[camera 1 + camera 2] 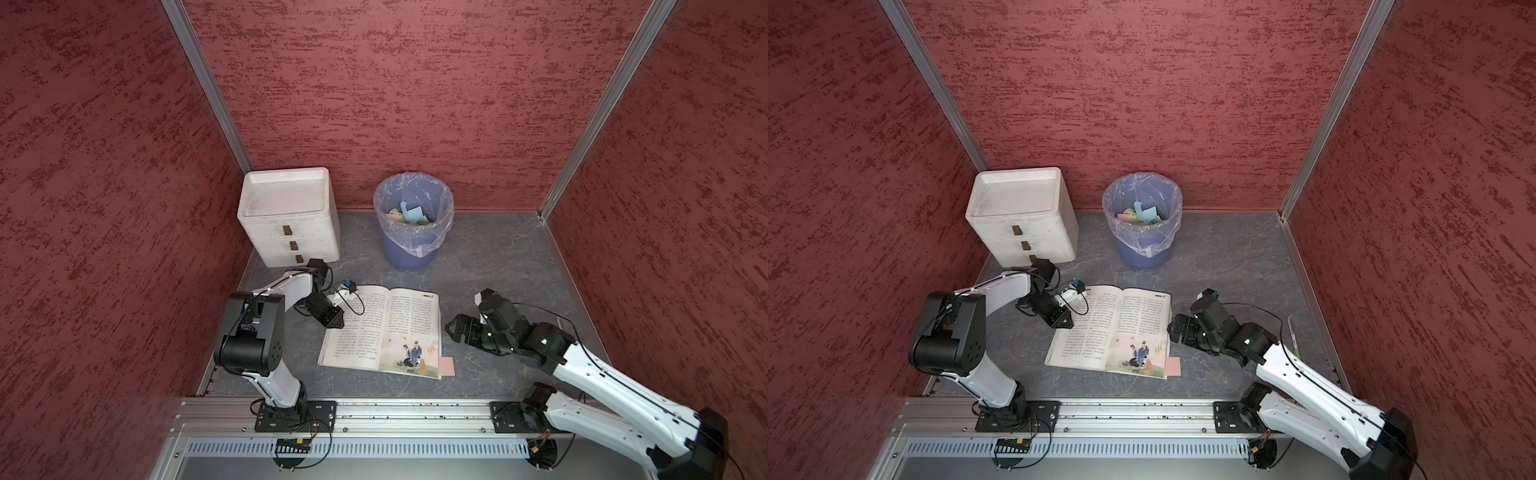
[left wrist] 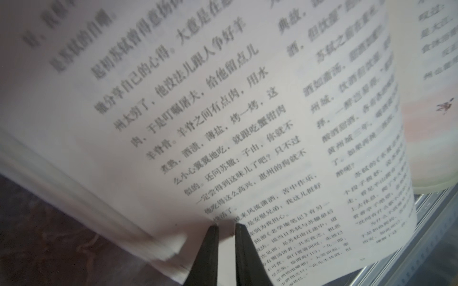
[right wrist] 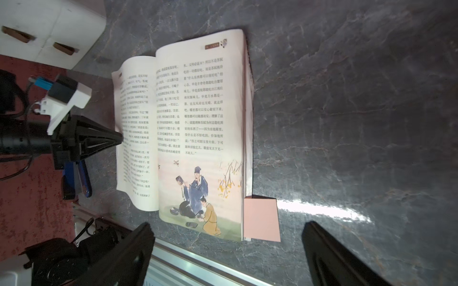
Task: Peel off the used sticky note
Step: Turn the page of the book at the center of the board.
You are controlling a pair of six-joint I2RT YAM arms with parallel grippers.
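The left gripper [image 2: 226, 226], fingers nearly together, pins the open illustrated paper book [image 3: 198, 99], likely steadying it for the wide-spread right gripper [image 3: 228, 224] hovering by the pink square sticky note [image 3: 261, 219].

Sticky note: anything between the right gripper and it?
Nothing visible. The pink sticky note pokes out from the open book onto the table. The right gripper, open, is beside the book, with only bare surface between them.

Print on the book [image 2: 247, 123] is blurred in the left wrist view. The sticky note [image 3: 261, 219] has one edge hidden by the book (how far, unclear), and whether the left tool [image 2: 226, 226] pinches a page cannot be told.
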